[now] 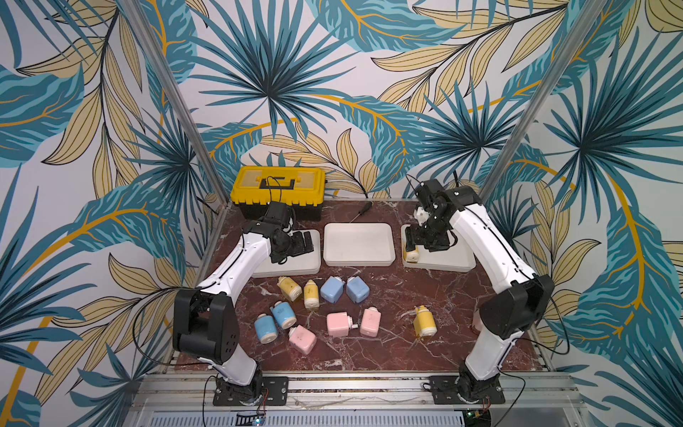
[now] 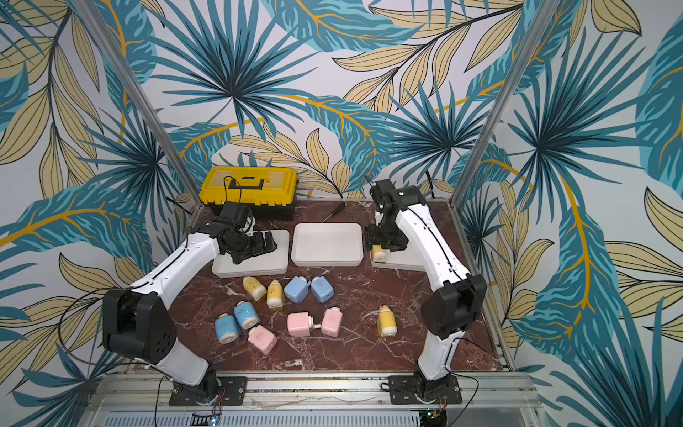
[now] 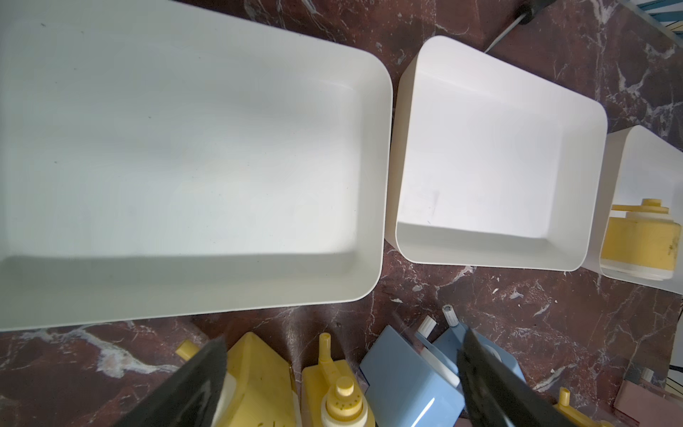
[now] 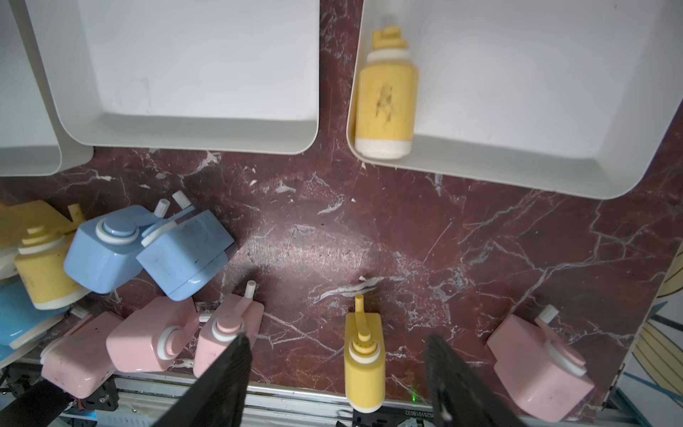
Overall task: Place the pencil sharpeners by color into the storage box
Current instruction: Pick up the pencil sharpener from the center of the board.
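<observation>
Yellow bottle-shaped plastic sharpener (image 4: pixel 384 92) lies flat in the white right-hand tray (image 4: pixel 554 173), at its corner nearest the middle tray. My right gripper (image 1: pixel 411 240) moves well above the table, jaws apart, empty. Left gripper (image 3: pixel 343 384) wide open, empty. Lone yellow sharpener (image 1: pixel 425 321) sits nearer my right arm.

No legible txt or labels except a small printed code at the table's front edge.

**Pastels on red marble**

Blue sharpeners (image 1: pixel 332 288), pink sharpeners (image 1: pixel 370 322) and yellow sharpeners (image 1: pixel 424 321), all with white ends, lie on a dark red, white-veined table (image 1: pixel 399 344); white trays (image 1: pixel 357 244); yellow-and-black toolbox (image 1: pixel 278 192); wallpaper (image 1: pixel 332 92) of teal and beige leaves
</observation>
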